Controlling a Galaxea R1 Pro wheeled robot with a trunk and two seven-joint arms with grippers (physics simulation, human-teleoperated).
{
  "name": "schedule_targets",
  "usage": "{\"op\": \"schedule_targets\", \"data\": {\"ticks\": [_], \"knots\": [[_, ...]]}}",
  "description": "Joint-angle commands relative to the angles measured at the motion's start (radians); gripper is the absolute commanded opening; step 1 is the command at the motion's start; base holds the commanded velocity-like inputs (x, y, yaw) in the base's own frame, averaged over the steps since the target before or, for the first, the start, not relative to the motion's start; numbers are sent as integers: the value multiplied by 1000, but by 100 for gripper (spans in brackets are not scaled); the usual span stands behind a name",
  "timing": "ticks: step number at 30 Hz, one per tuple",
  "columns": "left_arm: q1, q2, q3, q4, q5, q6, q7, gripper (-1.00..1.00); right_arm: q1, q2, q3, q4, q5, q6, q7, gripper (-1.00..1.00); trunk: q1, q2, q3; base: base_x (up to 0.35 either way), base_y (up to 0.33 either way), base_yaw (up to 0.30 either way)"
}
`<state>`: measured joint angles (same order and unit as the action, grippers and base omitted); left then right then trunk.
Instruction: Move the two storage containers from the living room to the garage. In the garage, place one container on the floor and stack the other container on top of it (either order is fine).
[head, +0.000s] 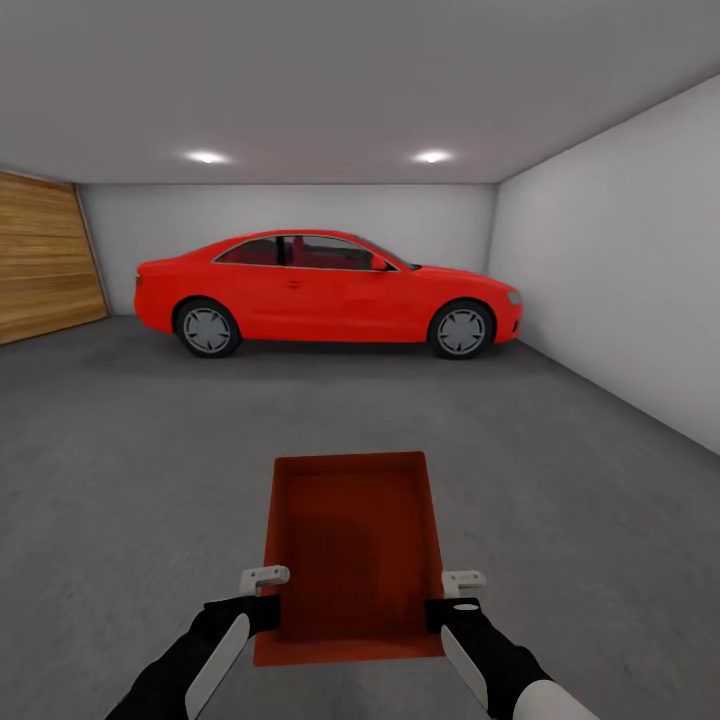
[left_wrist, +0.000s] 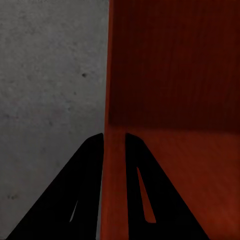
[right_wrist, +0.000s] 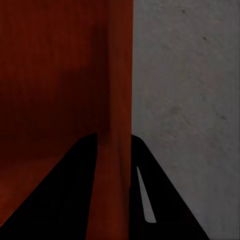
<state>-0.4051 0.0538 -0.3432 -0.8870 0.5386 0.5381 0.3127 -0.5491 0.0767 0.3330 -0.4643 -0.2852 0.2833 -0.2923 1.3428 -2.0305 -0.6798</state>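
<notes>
While held: the orange-red storage container (head: 350, 555) hangs between both arms above the dark grey concrete floor (head: 130, 480), its open top facing up and its inside bare.
Left gripper (head: 262, 590): its black fingers (left_wrist: 85, 190) pinch the container's left wall (left_wrist: 114, 165), one finger outside and one inside the bin.
Right gripper (head: 462, 592): its fingers (right_wrist: 70, 195) pinch the right wall (right_wrist: 115, 165) the same way, straddling the rim.
Where the container is: in the garage, near the head camera, well apart from the red car (head: 325, 292).
Car: parked side-on along the far wall, nose toward the right-hand grey-white wall (head: 620, 270).
Door: wooden slats (head: 45, 255) at the far left corner.
Ceiling: grey, with two round lights (head: 207, 157) lit.
Floor under the wrists: rough grey concrete just beside each gripped wall.
</notes>
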Motion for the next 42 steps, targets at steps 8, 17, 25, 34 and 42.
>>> {"op": "schedule_targets", "data": {"ticks": [8,17,25,34,42], "knots": [[-1,1,4,-14,3,-81,9,-100,0,-1,-2,0,-8,6,-5,-100,0,-1,-1,320,0,0],[-1,1,4,-14,3,-81,9,-100,0,-1,-2,0,-8,6,-5,-100,0,-1,-1,331,0,0],[-1,1,4,-14,3,-81,9,-100,0,-1,-2,0,-8,6,-5,-100,0,-1,-1,331,1,0],[-1,1,4,-14,3,-81,9,-100,0,-1,-2,0,-8,6,-5,-100,0,-1,-1,331,57,0],[-1,1,4,-14,3,-81,9,-100,0,-1,-2,0,-8,6,-5,-100,0,-1,-1,331,88,0]]}}
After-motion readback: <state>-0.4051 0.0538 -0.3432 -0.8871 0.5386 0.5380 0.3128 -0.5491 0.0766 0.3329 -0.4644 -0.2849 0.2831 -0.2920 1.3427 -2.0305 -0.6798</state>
